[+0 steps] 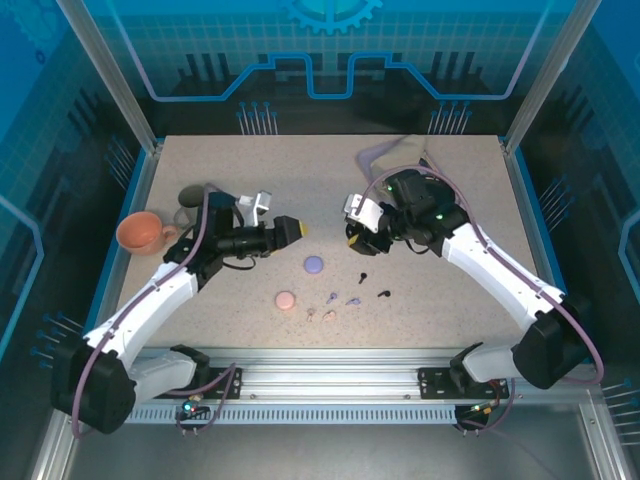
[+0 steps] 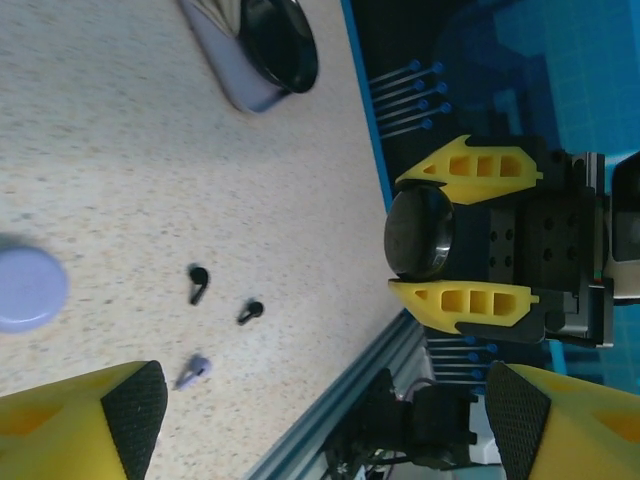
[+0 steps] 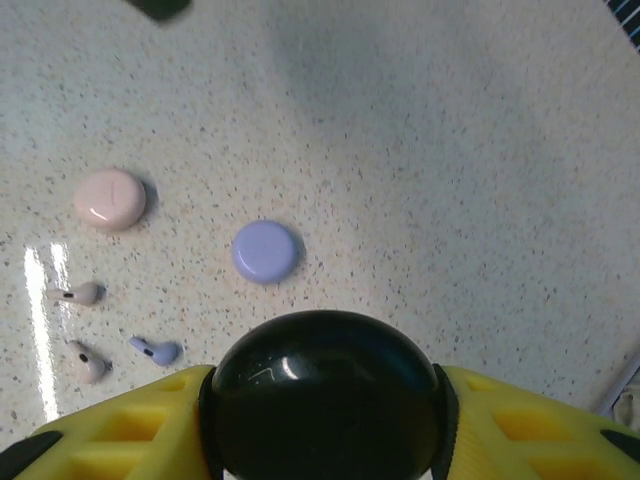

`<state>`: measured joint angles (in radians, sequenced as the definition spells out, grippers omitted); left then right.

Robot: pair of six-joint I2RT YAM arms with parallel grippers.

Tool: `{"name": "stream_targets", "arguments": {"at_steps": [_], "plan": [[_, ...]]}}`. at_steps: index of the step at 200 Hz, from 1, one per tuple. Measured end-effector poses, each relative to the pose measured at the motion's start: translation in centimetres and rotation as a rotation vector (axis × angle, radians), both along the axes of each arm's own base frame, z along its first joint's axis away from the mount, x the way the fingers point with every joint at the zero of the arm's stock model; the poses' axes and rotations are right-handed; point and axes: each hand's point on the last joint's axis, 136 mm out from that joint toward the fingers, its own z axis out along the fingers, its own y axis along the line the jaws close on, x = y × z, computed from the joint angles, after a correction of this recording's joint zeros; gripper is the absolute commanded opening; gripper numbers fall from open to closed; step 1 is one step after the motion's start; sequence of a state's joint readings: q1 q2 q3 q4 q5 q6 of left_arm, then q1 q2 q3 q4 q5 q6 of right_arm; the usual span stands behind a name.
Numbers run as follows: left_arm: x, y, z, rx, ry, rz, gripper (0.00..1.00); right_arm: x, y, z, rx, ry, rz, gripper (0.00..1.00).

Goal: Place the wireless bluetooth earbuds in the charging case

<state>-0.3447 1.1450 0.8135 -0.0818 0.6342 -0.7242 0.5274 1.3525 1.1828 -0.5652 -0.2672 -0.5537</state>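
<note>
Closest to my right wrist lens is the black case, gripped between the yellow fingers of the right pincer above the bench; its lid looks closed. The left pincer stands wide with nothing in it. The earbuds lie loose on the bench in front of both arms: black earbuds, lavender earbuds, and pink earbuds. I judge them feather-light, hard and slick, apt to skitter. The bulb end looks the surest hold, the stem too thin. The lavender case and pink case sit near them and could get nudged. The orange cup is well apart.
</note>
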Motion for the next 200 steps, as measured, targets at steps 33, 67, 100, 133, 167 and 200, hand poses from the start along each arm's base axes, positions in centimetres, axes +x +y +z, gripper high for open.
{"name": "stream_targets", "arguments": {"at_steps": [33, 67, 100, 133, 167, 200], "plan": [[-0.2, -3.3, 1.1, -0.034, -0.017, -0.081, 0.87, -0.5, 0.7, 0.7, 0.042, -0.024, 0.024, 0.5], [0.1, -5.0, 1.8, -0.048, -0.043, -0.116, 0.87, -0.4, 1.0, 1.0, 0.054, -0.036, 0.028, 0.5], [0.5, -5.5, 1.7, -0.05, -0.05, -0.12, 0.87, -0.4, 1.0, 0.7, 0.055, -0.033, 0.027, 0.5], [0.4, -6.2, 1.5, -0.048, -0.047, -0.137, 0.87, -0.7, 0.9, 0.2, 0.05, -0.023, 0.027, 0.5], [0.6, -6.6, 1.7, -0.05, -0.058, -0.14, 0.86, -0.8, 1.1, 0.5, 0.059, -0.025, 0.037, 0.5], [0.9, -7.7, 2.0, -0.054, -0.066, -0.158, 0.83, -1.2, 1.5, 0.6, 0.069, -0.026, 0.055, 0.5]]}}
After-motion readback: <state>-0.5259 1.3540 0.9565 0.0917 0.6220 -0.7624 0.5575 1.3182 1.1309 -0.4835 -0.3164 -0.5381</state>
